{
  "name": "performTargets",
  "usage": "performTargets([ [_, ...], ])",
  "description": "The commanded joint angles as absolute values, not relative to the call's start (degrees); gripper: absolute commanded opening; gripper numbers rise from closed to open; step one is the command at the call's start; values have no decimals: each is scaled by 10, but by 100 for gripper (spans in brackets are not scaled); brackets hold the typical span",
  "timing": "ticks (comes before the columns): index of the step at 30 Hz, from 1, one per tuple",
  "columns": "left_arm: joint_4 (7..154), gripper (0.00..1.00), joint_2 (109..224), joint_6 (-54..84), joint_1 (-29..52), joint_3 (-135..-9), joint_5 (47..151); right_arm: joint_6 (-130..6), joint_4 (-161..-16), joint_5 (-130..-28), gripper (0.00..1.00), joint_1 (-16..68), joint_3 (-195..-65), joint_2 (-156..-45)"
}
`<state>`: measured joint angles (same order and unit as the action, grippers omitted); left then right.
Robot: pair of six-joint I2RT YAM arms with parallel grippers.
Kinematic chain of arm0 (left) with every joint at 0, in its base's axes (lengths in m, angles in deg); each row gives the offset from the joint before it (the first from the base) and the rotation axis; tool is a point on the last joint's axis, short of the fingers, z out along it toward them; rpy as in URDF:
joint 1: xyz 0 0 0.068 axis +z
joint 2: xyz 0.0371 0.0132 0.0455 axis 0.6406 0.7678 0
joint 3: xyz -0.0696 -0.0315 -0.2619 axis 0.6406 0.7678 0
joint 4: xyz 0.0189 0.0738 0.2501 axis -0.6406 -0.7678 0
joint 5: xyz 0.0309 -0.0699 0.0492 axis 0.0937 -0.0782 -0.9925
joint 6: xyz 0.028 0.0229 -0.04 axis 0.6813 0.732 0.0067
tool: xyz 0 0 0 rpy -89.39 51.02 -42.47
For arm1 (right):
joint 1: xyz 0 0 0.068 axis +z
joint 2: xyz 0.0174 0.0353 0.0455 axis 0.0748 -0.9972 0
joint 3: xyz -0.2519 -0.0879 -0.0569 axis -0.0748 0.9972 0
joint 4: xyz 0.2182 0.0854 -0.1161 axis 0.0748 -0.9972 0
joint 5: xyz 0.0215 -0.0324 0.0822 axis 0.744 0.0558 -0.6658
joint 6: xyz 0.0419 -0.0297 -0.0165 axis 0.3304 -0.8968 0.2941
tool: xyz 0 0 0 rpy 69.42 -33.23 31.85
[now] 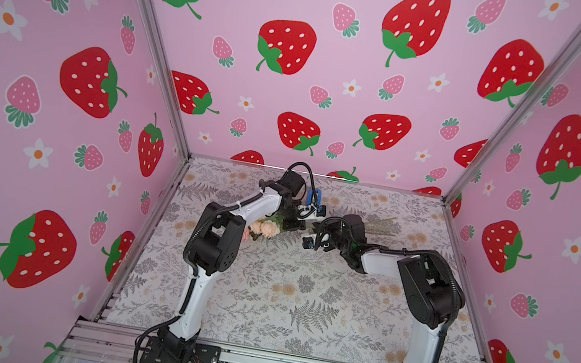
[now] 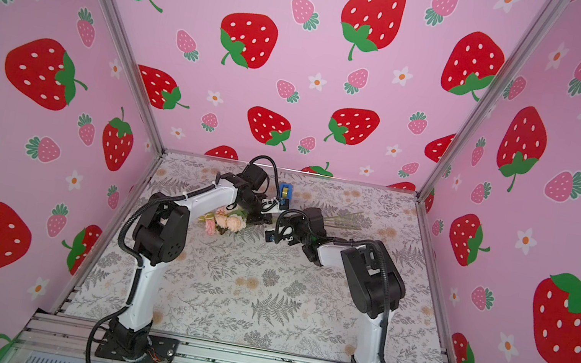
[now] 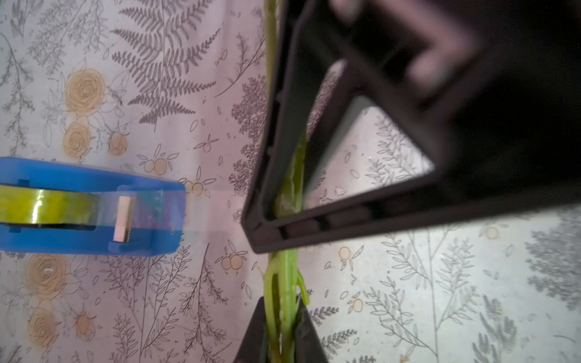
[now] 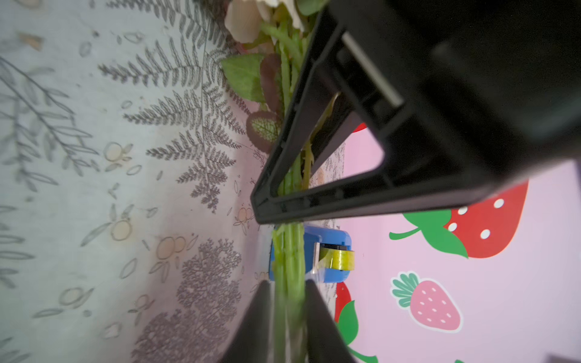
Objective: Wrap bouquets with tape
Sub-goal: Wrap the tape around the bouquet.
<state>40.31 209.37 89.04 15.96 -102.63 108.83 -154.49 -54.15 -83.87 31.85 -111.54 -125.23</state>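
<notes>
**Left gripper** (image 3: 282, 303): jaws drawn together and clamped on the green stems (image 3: 283, 267) of the bouquet (image 1: 266, 228).

**Right gripper** (image 4: 288, 283): jaws flank the same stems closely at the bottom of the right wrist view. The stems are blurred there, so whether the jaws press on them cannot be told.

**Bouquet:** it is held over the table covering (image 3: 157, 78) at mid-frame in both top views, with the blooms (image 2: 229, 222) to the left and the stem ends toward the upper right.

**Tape** (image 3: 78, 206): in its blue dispenser, it sits at the left edge of the left wrist view, with a clear strip drawn out toward the stems.

**Views:** the top views show the blooms whole and part of both sets of jaws. Of the wrist views, only the right shows the leaves (image 4: 242, 75) and the strawberry wall (image 4: 471, 298).
</notes>
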Motion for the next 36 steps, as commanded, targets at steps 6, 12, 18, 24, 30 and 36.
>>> performTargets([
  [6,453,0,2089,898,165,-1024,1044,-1442,-492,-864,48,325,-991,-1135],
  [12,500,0,2082,924,153,-996,970,-1346,-565,-891,50,306,-953,-1025],
  [18,596,0,2071,955,135,-966,881,-1268,-641,-955,50,227,-1005,-987],
  [24,706,0,2058,1008,116,-930,831,-1250,-837,-1069,50,154,-1190,-1075],
  [30,773,0,2044,1052,104,-888,798,-1281,-991,-1122,51,138,-1345,-1179],
  [36,799,0,2016,1076,90,-848,789,-1355,-1171,-1135,56,140,-1481,-1279],
])
